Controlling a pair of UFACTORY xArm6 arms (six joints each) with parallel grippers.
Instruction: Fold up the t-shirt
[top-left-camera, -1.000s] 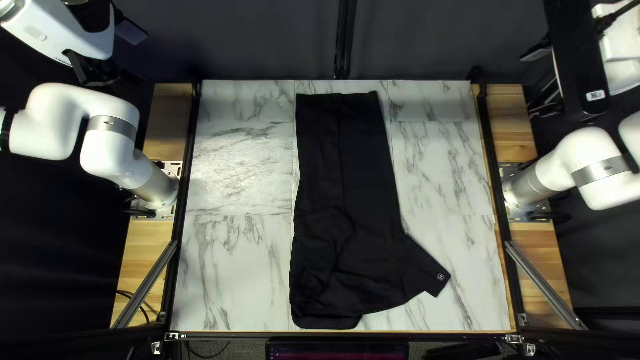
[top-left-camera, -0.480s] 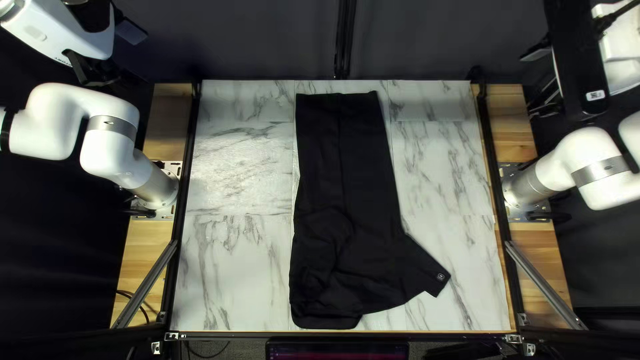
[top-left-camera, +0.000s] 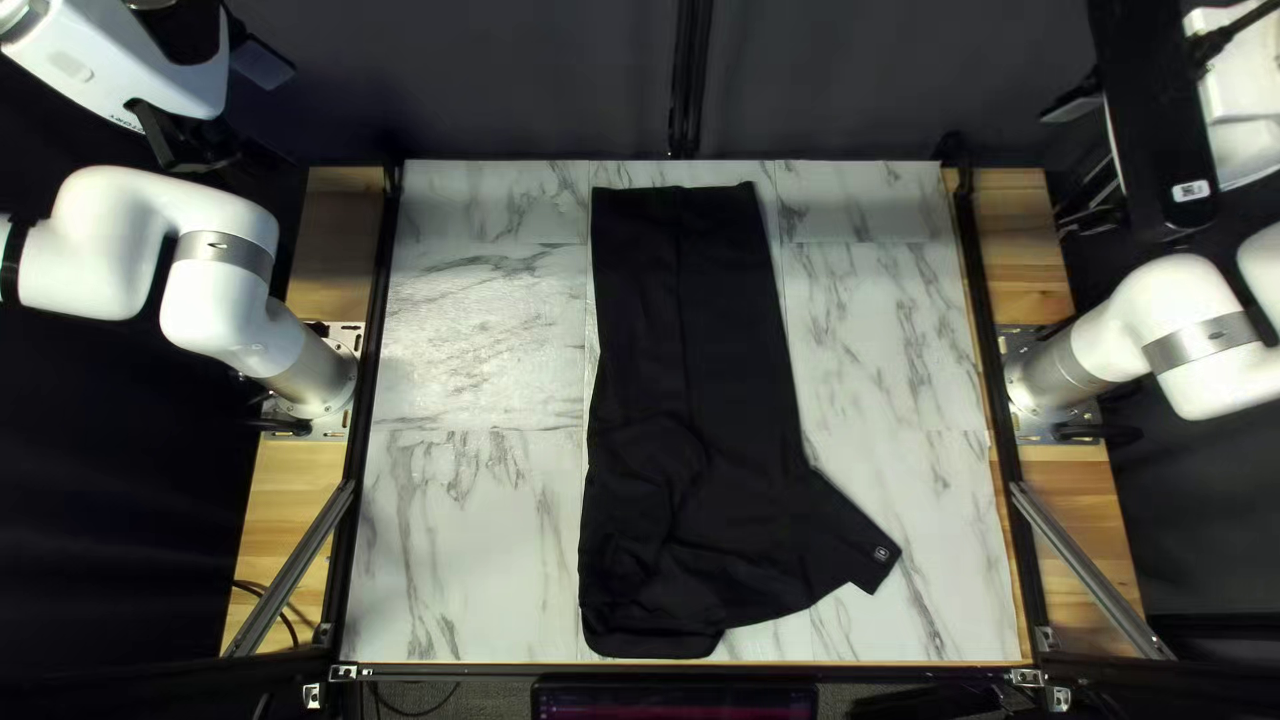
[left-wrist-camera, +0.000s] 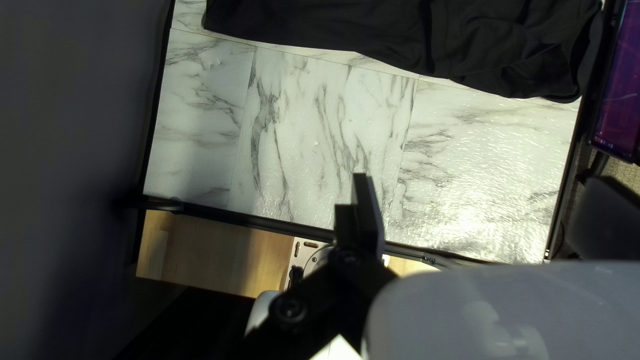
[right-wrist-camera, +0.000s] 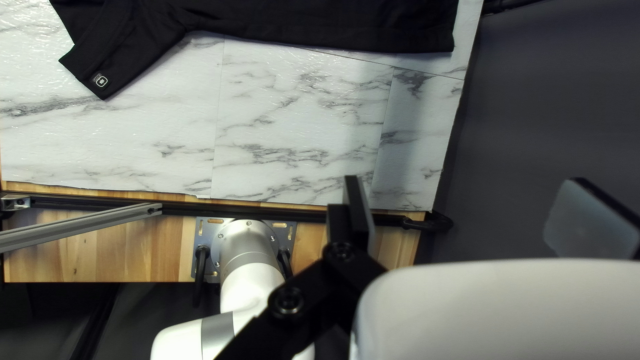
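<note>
A black t-shirt [top-left-camera: 694,400] lies in a long narrow shape down the table's middle, its straight end toward the far edge. Near the front it is wider and wrinkled, and a sleeve [top-left-camera: 854,540] with a small light logo sticks out rightward. Both arms are raised off the table: my left gripper [top-left-camera: 247,107] over the far left corner's outside, my right gripper [top-left-camera: 1083,160] beyond the right edge. In the left wrist view my left gripper [left-wrist-camera: 485,183] is open and empty, the shirt [left-wrist-camera: 467,40] ahead. My right gripper [right-wrist-camera: 467,181] also stands open and empty, the shirt [right-wrist-camera: 320,23] ahead.
The marbled table top [top-left-camera: 467,534] shows bare on both sides of the shirt. Dark rails and slanted metal bars [top-left-camera: 1087,567] edge its sides. A screen [top-left-camera: 674,700] stands at the near edge, a dark curtain [top-left-camera: 534,80] behind the far edge.
</note>
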